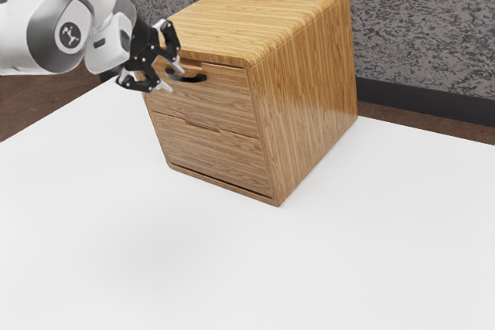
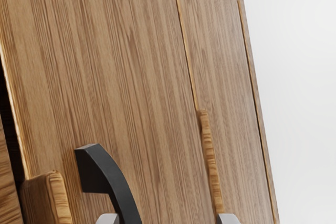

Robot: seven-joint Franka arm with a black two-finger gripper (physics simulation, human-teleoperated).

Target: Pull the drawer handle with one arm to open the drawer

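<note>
A bamboo-wood cabinet (image 1: 298, 90) with two drawers stands on the white table (image 1: 255, 268). The top drawer (image 1: 213, 102) carries a black curved handle (image 1: 188, 77); a narrow dark gap runs above its front. My black gripper (image 1: 168, 73) is at this handle, open, with one finger above it and one below. From the wrist, the handle (image 2: 102, 179) arcs off the drawer front (image 2: 105, 77) just ahead of my hand, close to one silver fingertip (image 2: 107, 219), while the other fingertip (image 2: 227, 219) stands well apart. The lower drawer (image 1: 216, 152) sits flush.
The white tabletop spreads wide in front of the cabinet and toward the exterior view's right. A dark speckled wall (image 1: 418, 21) and brown floor (image 1: 31, 106) lie behind. The arm (image 1: 62, 28) comes in from the upper left.
</note>
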